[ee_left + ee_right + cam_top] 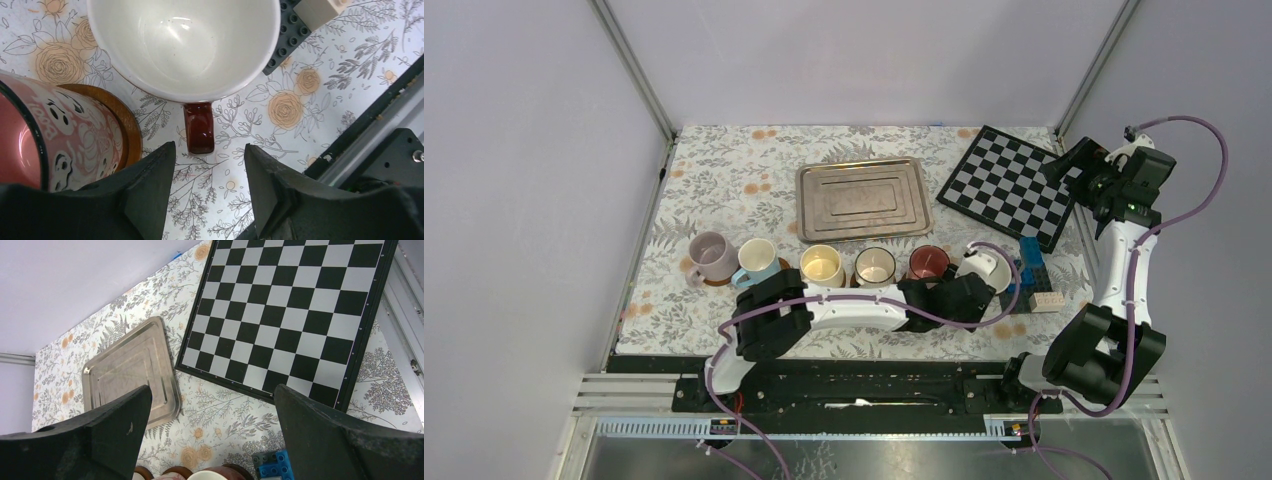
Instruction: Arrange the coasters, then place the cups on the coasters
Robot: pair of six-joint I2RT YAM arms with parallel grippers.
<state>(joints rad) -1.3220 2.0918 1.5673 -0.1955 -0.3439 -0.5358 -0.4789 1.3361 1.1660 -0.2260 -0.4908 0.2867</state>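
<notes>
I judge this to be the final cup placement. The dark red cup (185, 45) stands on the worktop at the row's right end, beside the pink cup (75, 135) on its coaster (125, 120). The left pincer (211, 156) is parted, its jaws clear of the handle (198, 127). Next I need to confirm a coaster lies beneath, which I cannot tell. The cup's white inside holds nothing, nor does the tray (130, 365). The right pincer (212, 395) hangs wide apart near the chessboard (290, 305).

Left claw (210, 150) hangs low, jaws parted; right claw (212, 392), raised, gapes wide.
</notes>
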